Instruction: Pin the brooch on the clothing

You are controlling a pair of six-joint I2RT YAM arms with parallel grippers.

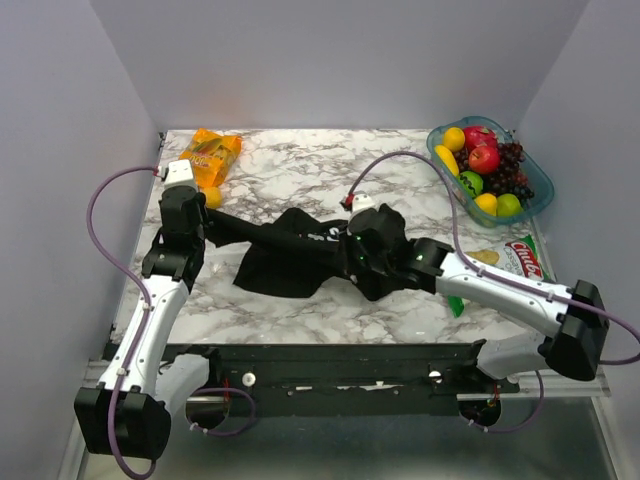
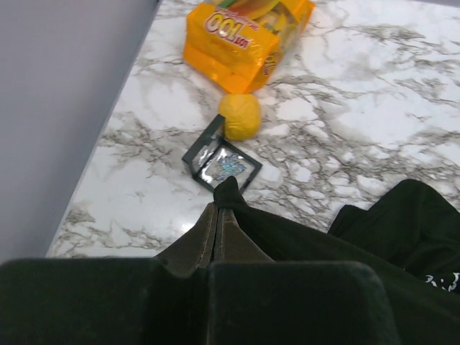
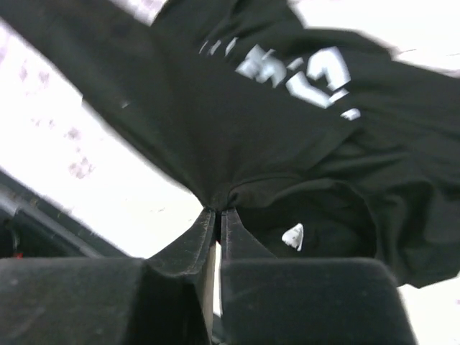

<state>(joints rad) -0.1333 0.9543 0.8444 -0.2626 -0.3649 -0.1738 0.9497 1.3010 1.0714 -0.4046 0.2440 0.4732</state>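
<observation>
Clothing (image 1: 280, 265) stretched, left tool (image 2: 218, 208) clamped tight on one fold — right tool (image 3: 217, 213) shut, nipping another.

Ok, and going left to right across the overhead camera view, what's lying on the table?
Orange snack bag → black T-shirt → fruit basket. The packet below the basket overlaps it, so it is left out.

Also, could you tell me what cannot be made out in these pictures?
Brooch: not identifiable in any view; the glittery content of the black frame box, left wrist view, is too small to identify.
T-shirt print: blurred in the right wrist view, mostly folded away in the top view.
Right gripper: in the top view, black against black fabric, fingertips lost.
Green snack bag: top view, partly under the right arm.
</observation>
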